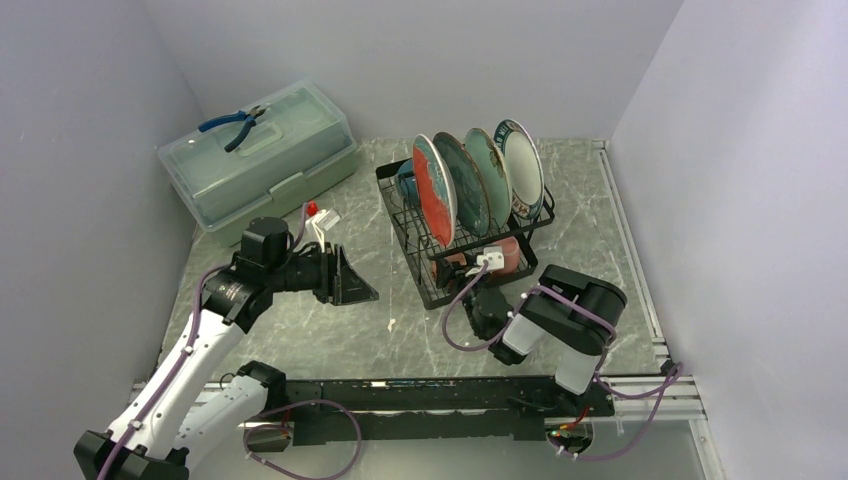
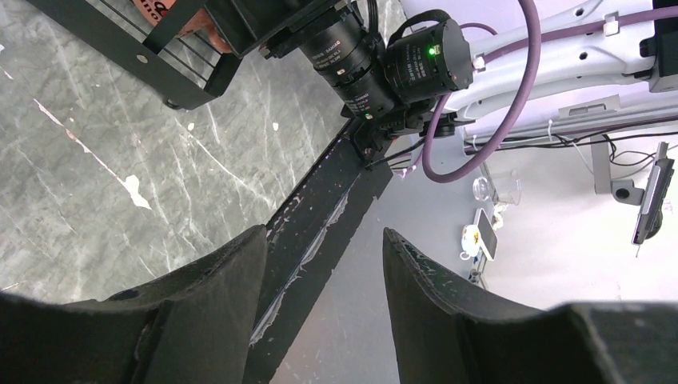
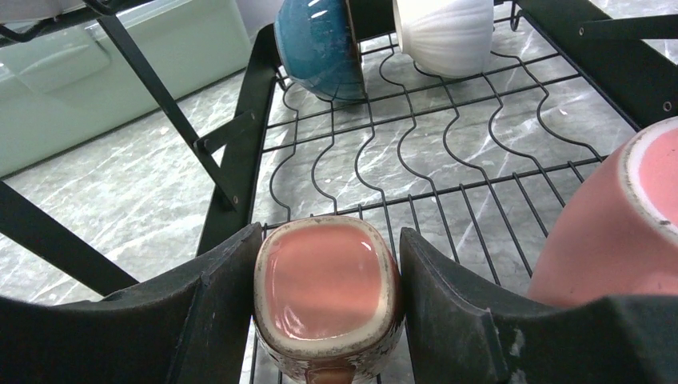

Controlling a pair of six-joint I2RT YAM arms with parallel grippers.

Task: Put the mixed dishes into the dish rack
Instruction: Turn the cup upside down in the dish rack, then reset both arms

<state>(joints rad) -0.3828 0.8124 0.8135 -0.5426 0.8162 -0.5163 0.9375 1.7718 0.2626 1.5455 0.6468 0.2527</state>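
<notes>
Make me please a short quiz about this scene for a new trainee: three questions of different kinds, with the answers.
1. True or false: the left claw is open and holds nothing.
2. How many plates stand upright in the dish rack?
3. What lies between the fingers of the right claw? A) teal bowl B) pink mug C) blue pliers
Key: 1 true; 2 four; 3 B.
</notes>
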